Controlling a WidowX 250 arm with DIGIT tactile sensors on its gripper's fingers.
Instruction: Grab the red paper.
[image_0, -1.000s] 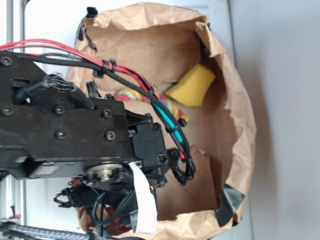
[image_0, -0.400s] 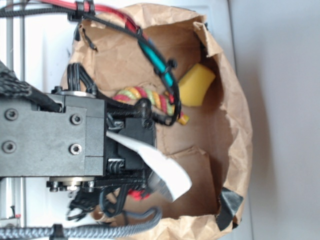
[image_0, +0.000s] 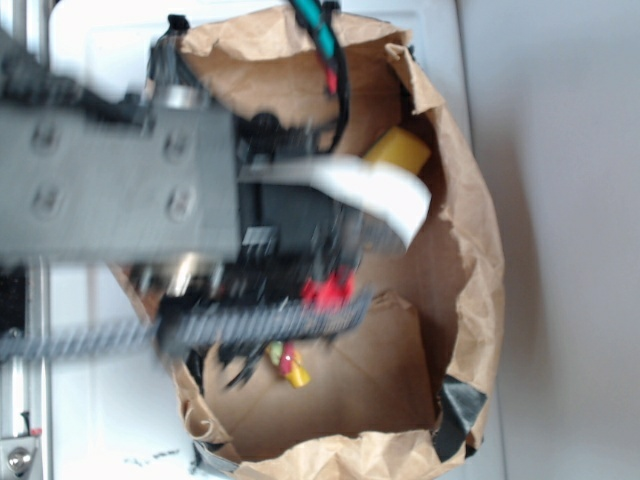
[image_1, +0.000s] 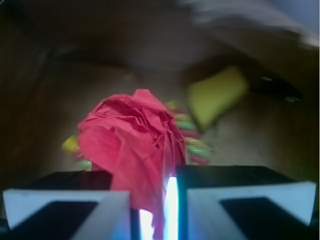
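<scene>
While the tool (image_1: 156, 210) pinches the red paper (image_1: 135, 145), a brown paper bag (image_0: 470, 240) surrounds both

Arm reaches in from left edge over bag w/ motion blur in exterior view. Gripper (image_1: 155, 220) jaws nearly closed, pinching red paper (image_1: 135, 145) btwn fingers (image_1: 65, 210); wad sticks out past tips.

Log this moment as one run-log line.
gripper: shut on red paper | rope toy, yellow block: behind | inside paper bag
</scene>
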